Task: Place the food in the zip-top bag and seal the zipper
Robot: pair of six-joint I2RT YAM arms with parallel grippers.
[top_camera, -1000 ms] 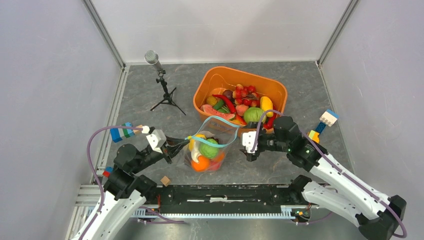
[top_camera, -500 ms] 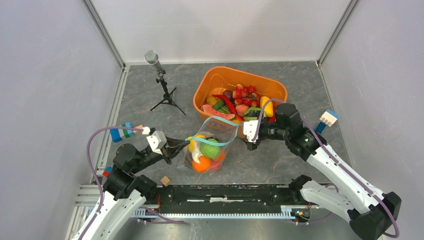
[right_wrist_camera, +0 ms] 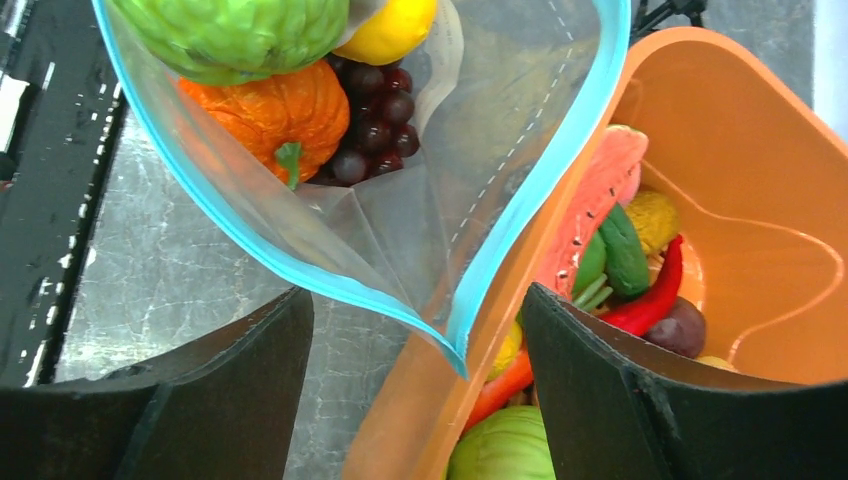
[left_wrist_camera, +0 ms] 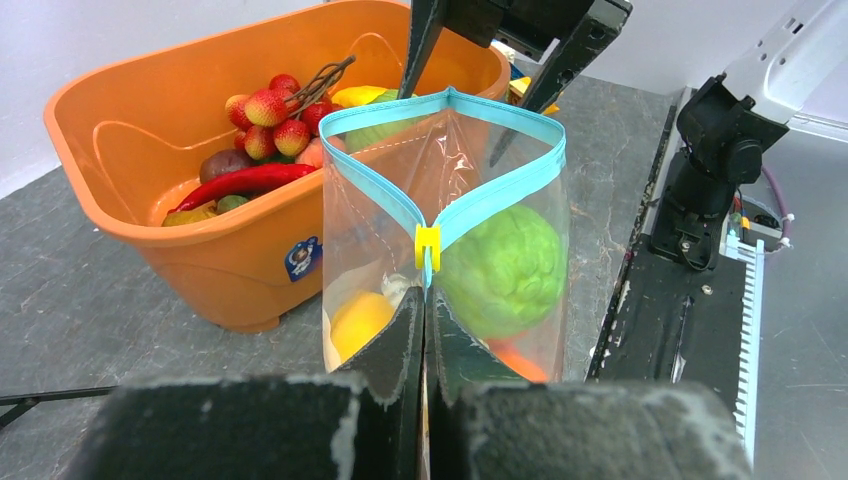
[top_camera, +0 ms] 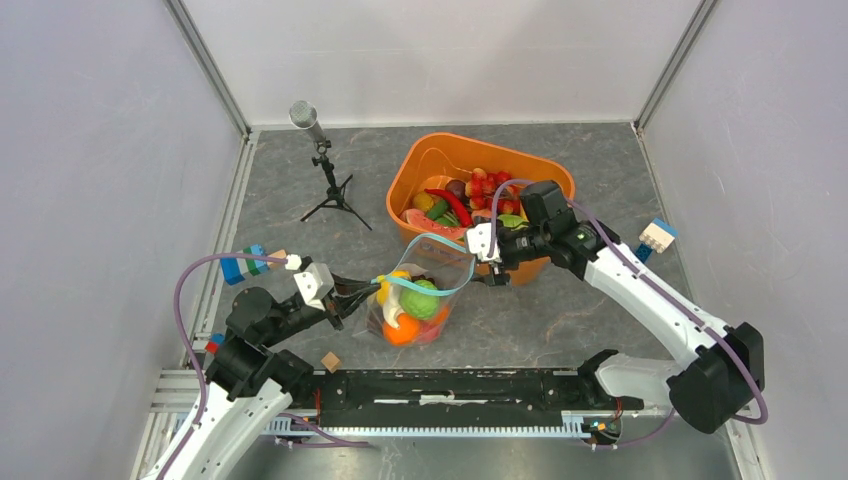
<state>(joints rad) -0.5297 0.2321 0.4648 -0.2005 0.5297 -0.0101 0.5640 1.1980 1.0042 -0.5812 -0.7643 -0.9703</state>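
Since the earlier top frame was taken, the right gripper (top_camera: 492, 268) has been shifted only a little at the zip-top bag's far-right corner, against the near wall of the orange bin (top_camera: 440, 146). The left gripper (top_camera: 366, 291) is unchanged at the bag's left end. The bag is stood upright just in front of the bin. A microphone stand (top_camera: 330, 185) is set well apart at far left, block stacks (top_camera: 245, 266) at the table sides, a wooden cube (top_camera: 330, 361) near the front rail

Left wrist: fingers (left_wrist_camera: 405, 335) are pressed together on the bag's edge, just under the yellow slider (left_wrist_camera: 427, 246). The zipper (left_wrist_camera: 500, 188) is parted into a loop. A green round piece (left_wrist_camera: 505, 270) and a yellow piece (left_wrist_camera: 358, 318) are seen inside, the bin behind

Right wrist: jaws are held wide with the zipper's corner between them, seemingly touched by neither. An orange pumpkin (right_wrist_camera: 262, 108) and grapes (right_wrist_camera: 372, 120) are seen in the bag. The bin's rim is crowded against that corner, with a watermelon slice (right_wrist_camera: 600, 205) and red chilli (right_wrist_camera: 655, 290) in it
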